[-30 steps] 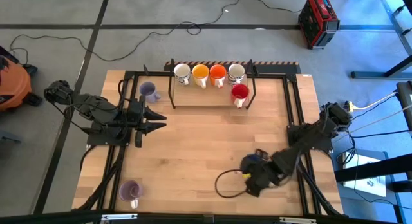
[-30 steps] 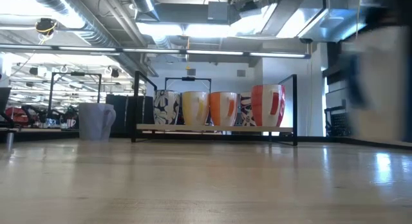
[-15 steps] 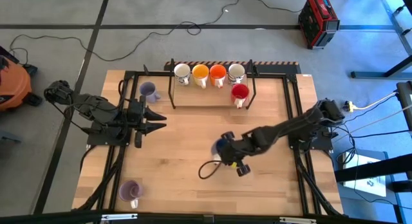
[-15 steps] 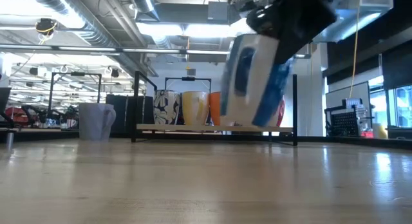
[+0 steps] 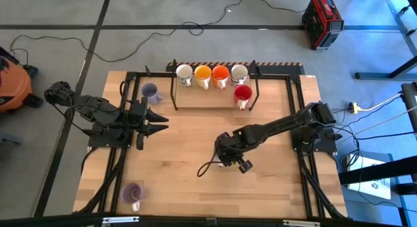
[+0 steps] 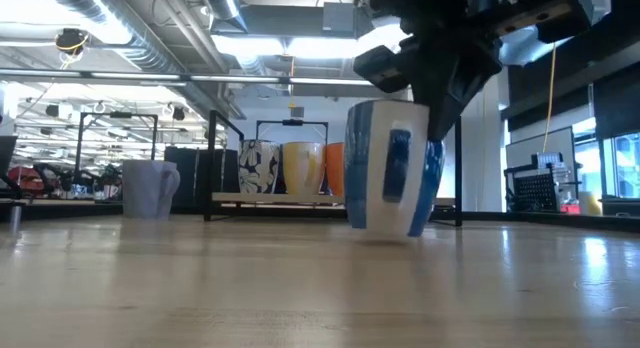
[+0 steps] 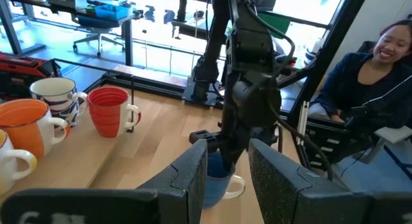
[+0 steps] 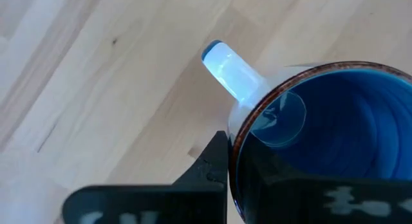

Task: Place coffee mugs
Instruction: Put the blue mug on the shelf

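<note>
Right claw [image 5: 225, 155] clamped on rim of blue mug [image 6: 392, 168], one finger inside, one outside; rim grip keeps mug upright. Mug mid-tabletop [image 5: 176, 162], tilted just above the wood or barely touching, well short of rack [image 5: 215, 96] at 12 o'clock. Mug: blue and white striped outside, blue inside, blue-edged handle. Left claw [image 5: 158, 122] at 9 o'clock, idle, part open, empty.

A grey floor [image 5: 65, 12] surrounds the wooden counter [image 5: 189, 155]. A red case [image 5: 322, 20] sits at two o'clock, an orange vacuum [image 5: 12, 83] at nine. Ceiling lights [image 6: 250, 46] glow above; a seated person [image 7: 373, 89] shows beside the windows [image 7: 154, 11].
</note>
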Robot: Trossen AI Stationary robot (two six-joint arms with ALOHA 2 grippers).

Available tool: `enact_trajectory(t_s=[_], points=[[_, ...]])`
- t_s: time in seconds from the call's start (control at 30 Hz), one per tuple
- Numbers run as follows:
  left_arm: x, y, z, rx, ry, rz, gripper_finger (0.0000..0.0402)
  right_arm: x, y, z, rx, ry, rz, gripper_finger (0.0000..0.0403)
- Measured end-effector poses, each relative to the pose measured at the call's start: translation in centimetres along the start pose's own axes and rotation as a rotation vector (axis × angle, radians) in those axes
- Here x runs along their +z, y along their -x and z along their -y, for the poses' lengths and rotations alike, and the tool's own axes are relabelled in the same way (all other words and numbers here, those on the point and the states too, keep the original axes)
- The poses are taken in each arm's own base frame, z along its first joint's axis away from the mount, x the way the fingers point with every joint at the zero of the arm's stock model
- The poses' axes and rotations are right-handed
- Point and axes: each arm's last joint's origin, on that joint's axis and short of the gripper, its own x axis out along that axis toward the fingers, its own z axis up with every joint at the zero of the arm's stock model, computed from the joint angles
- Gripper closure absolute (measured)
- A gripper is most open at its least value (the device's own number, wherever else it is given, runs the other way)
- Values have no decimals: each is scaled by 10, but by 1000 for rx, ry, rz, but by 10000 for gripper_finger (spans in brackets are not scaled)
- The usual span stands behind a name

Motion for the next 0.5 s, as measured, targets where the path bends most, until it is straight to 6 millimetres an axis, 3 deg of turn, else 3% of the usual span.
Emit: enact_trajectory(t_s=[0.5], points=[[0,0,0,0,0,0,292,-1,0,-2,22,-19,-9,389]])
